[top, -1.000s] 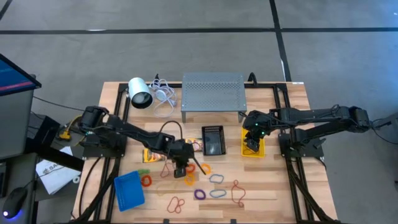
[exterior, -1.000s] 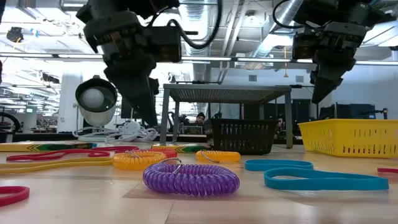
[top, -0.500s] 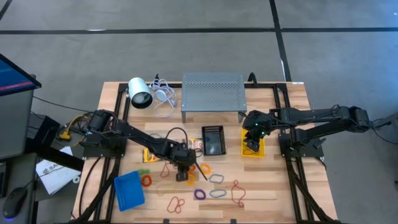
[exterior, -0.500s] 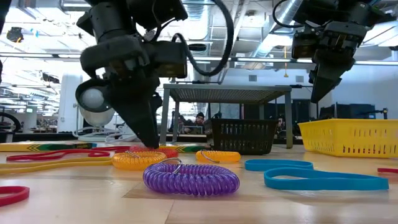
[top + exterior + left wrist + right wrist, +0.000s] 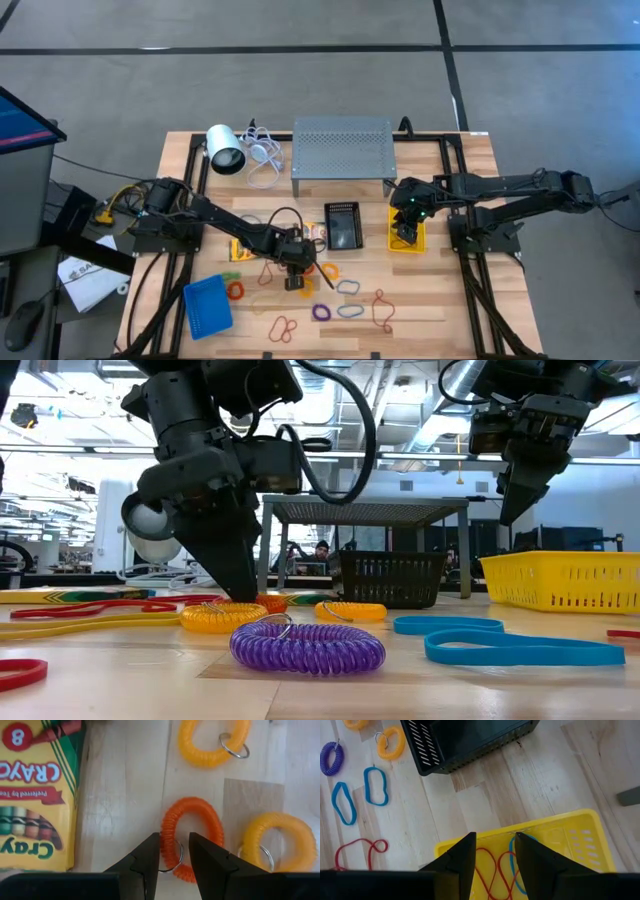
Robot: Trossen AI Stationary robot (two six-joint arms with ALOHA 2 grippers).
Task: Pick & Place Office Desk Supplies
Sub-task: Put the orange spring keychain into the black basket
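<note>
An orange coil band [image 5: 200,822] with a key ring lies flat on the wooden table between two yellow coil bands [image 5: 272,842] and a yellow crayon box [image 5: 30,795]. My left gripper [image 5: 175,855] is open, its fingertips down at the table [image 5: 240,595] and astride the coil's rim. My right gripper [image 5: 495,852] hangs open and empty above the yellow bin [image 5: 407,228], which holds red and blue bands. The black bin [image 5: 343,226] stands mid-table and the blue bin [image 5: 208,305] at the near left. My left gripper has one finger [image 5: 147,857] outside the orange coil's rim and the other [image 5: 207,857] inside its loop, at the part by the key ring [image 5: 172,862]. The fingers slant down from above. Whether they touch the coil I cannot tell; it lies flat on the table.
A purple coil [image 5: 307,646], blue bands [image 5: 520,650] and red loops [image 5: 382,308] are scattered over the near half of the table. At the far side stand a grey perforated stand [image 5: 342,147] and a white cylinder [image 5: 226,150] with a white cable.
My left gripper has come down toward the table and slightly toward its near edge, tipping steeper, until its fingertips stand at the orange coil band. Its finger gap looks unchanged. The coil has not moved.
</note>
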